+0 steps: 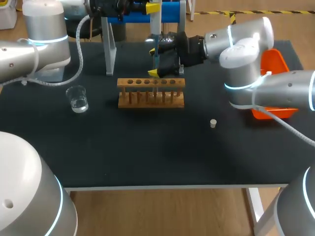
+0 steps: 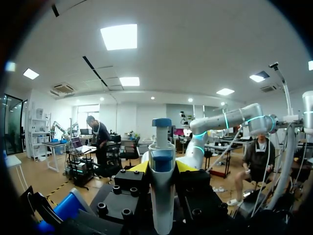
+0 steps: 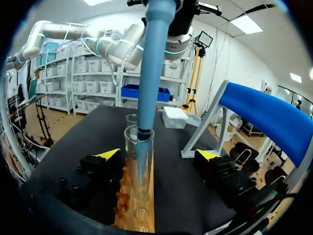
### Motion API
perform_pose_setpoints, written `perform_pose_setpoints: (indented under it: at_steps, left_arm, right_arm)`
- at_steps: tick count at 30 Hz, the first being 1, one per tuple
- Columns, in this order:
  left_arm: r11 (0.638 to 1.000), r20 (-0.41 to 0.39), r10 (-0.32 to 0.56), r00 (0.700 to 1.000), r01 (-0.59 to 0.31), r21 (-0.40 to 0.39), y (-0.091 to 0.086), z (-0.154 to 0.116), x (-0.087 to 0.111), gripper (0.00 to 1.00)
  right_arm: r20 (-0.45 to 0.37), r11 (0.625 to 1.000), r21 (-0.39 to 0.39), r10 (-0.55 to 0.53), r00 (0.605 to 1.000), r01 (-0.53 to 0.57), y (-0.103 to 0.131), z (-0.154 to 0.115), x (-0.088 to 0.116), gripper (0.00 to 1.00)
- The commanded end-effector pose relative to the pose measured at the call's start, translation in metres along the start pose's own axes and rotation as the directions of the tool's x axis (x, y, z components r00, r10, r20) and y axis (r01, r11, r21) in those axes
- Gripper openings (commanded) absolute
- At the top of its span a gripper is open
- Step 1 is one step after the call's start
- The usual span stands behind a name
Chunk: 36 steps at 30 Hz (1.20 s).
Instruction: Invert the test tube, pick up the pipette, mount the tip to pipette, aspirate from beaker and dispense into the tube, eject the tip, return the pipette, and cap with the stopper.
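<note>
Beaker [image 1: 77, 99] left, stopper [image 1: 213, 123] right of rack [image 1: 151, 92]

Tabletop [image 1: 147, 147] was black; rack [image 1: 151, 92] was tan wood; pipette [image 3: 151, 63] was blue; test tube [image 3: 131, 161], beaker [image 1: 77, 98] were clear; stopper [image 1: 213, 123] was off-white; right gripper [image 3: 158, 154] tips were yellow; tray [image 1: 278, 61] was orange

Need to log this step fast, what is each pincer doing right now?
Left pincer: closed on the blue and white plastic pipette.
Right pincer: open around the clear glass test tube, not touching it.
</note>
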<state>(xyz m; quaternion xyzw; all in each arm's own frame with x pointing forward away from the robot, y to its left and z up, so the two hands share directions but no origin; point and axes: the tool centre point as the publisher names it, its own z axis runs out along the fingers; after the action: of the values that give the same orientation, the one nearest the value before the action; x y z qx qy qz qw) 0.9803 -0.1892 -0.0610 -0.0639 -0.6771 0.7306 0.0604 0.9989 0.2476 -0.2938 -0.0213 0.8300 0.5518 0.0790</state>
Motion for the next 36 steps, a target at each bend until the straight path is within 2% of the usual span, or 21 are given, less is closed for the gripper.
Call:
perform_pose_setpoints:
  at_steps: [1, 12, 19, 36]
  left_arm:
    - [1.0, -0.004, -0.001, 1.0, 0.001, -0.001, -0.001, -0.001, -0.001, 0.0]
    - [1.0, -0.004, -0.001, 1.0, 0.001, -0.001, -0.001, -0.001, -0.001, 0.0]
    - [1.0, -0.004, -0.001, 1.0, 0.001, -0.001, -0.001, -0.001, -0.001, 0.0]
    - [1.0, -0.004, -0.001, 1.0, 0.001, -0.001, -0.001, -0.001, -0.001, 0.0]
  right_arm:
    - [0.027, 1.0, 0.008, -0.004, 1.0, 0.004, 0.001, 0.006, 0.008, 1.0]
    - [0.02, 0.999, 0.028, 0.031, 0.999, -0.031, -0.005, 0.014, 0.014, 1.0]
    - [0.025, 0.998, 0.019, 0.066, 0.997, -0.067, -0.009, 0.016, 0.01, 1.0]
    - [0.007, 0.998, 0.022, 0.054, 0.999, -0.054, -0.008, 0.019, 0.01, 1.0]
